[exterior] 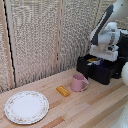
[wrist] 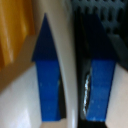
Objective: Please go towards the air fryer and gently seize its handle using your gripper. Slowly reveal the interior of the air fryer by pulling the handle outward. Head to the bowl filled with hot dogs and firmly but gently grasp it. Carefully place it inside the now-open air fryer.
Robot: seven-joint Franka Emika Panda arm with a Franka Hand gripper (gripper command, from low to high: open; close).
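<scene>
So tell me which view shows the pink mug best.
The exterior view. The pink mug stands whole on the wooden table, between the orange-yellow stick and the air fryer. The wrist view shows none of it, only the gripper close up with its blue fingertips.

A pink mug (exterior: 78,82) stands on the wooden counter (exterior: 95,107), with a short orange-yellow stick (exterior: 63,91) lying just beside it toward the exterior view's left and a large floral-rimmed plate (exterior: 26,106) farther off on that same side.
</scene>
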